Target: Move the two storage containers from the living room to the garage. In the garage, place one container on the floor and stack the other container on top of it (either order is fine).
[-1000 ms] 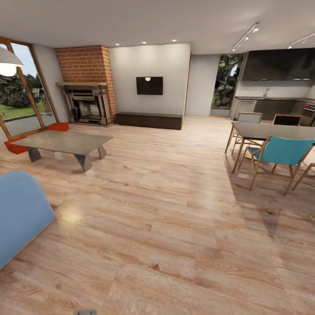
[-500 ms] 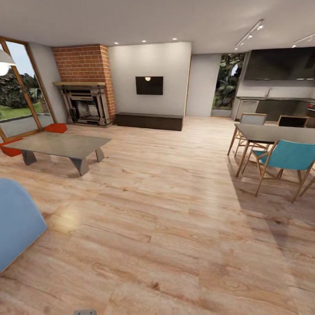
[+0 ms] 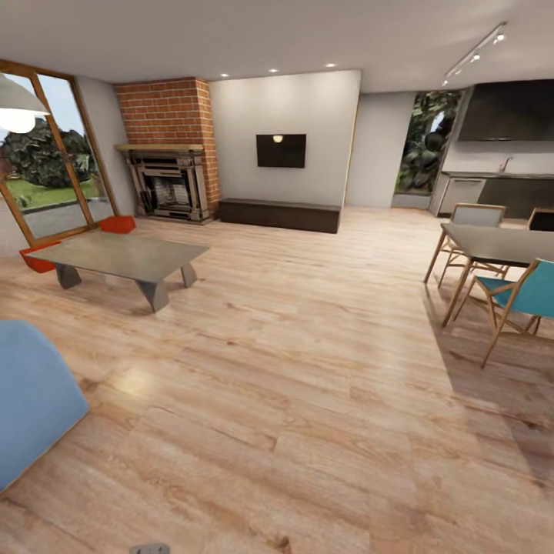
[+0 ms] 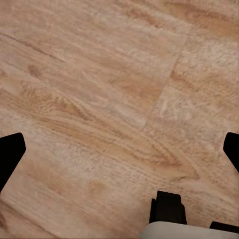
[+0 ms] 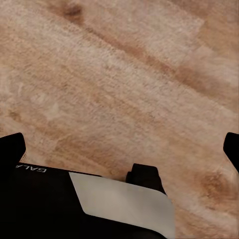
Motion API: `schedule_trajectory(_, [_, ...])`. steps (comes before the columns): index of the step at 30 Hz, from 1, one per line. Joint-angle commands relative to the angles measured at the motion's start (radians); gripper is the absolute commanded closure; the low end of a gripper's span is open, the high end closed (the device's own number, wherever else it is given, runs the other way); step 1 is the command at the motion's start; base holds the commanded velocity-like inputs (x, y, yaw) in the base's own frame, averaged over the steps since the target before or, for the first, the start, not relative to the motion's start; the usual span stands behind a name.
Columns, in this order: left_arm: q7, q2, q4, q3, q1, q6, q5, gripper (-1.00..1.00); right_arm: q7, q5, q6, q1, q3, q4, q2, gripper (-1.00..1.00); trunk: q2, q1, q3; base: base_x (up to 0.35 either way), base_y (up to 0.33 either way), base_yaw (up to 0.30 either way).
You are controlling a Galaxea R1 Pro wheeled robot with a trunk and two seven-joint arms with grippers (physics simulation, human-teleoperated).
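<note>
Ahead at ten o'clock, two storage containers [image 3: 117,224] sit behind the coffee table [image 3: 123,256]; driving straight clears it. Both grippers, left gripper [image 4: 119,149] and right gripper [image 5: 119,147], spread apart, empty.

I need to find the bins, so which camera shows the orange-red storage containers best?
The head view: the two storage containers sit on the wood-plank floor behind the grey coffee table, near the glass doors, partly hidden. Both wrist views look down at floorboards, with the left gripper and right gripper open.
</note>
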Motion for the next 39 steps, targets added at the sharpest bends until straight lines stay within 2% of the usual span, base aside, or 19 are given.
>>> schedule_trajectory(1, [0.0,-0.001,0.004,-0.008,-0.002,-0.006,0.008,-1.0,0.001,0.006,-0.001,0.0,0.0,0.0,0.0,-1.0,0.0,0.001,-0.001,0.34,0.0,0.28])
schedule_trajectory(8, [0.0,-0.001,0.004,-0.008,-0.002,-0.006,0.008,-1.0,0.001,0.006,-0.001,0.0,0.0,0.0,0.0,-1.0,0.0,0.001,-0.001,0.34,0.0,0.132])
schedule_trajectory(39, [-0.001,-0.001,0.004,-0.009,-0.002,-0.006,0.008,-1.0,0.001,0.006,-0.003,0.0,0.0,0.0,-0.002,-1.0,0.0,0.001,-0.001,0.34,0.0,0.001])
